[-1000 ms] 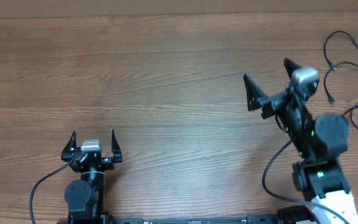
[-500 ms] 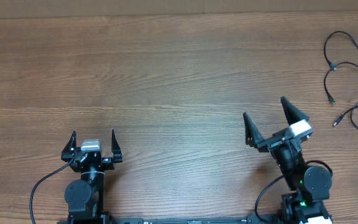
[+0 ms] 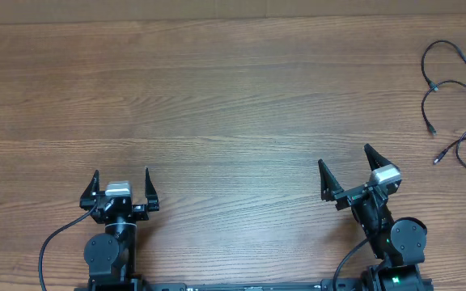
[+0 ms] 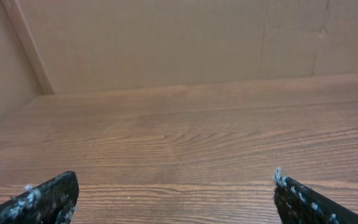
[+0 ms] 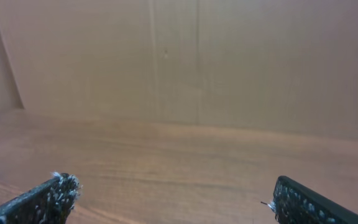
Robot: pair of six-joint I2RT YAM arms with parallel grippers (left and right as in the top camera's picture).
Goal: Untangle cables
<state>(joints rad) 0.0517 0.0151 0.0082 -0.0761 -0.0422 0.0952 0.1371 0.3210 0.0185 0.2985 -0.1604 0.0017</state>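
Observation:
The cables lie as loose thin black strands with small plug ends at the far right edge of the wooden table, in the overhead view only. One plug end points left. My right gripper is open and empty near the front right, well short of the cables. My left gripper is open and empty at the front left. In the left wrist view the jaws are wide apart over bare wood. In the right wrist view the jaws are wide apart too; no cable shows there.
A cardboard wall stands along the back of the table, also in the right wrist view. A thick black arm wire loops beside the left arm base.
My right arm has pulled back from near the cables toward the front edge, its gripper staying open and empty. The left arm and the cables have not moved.

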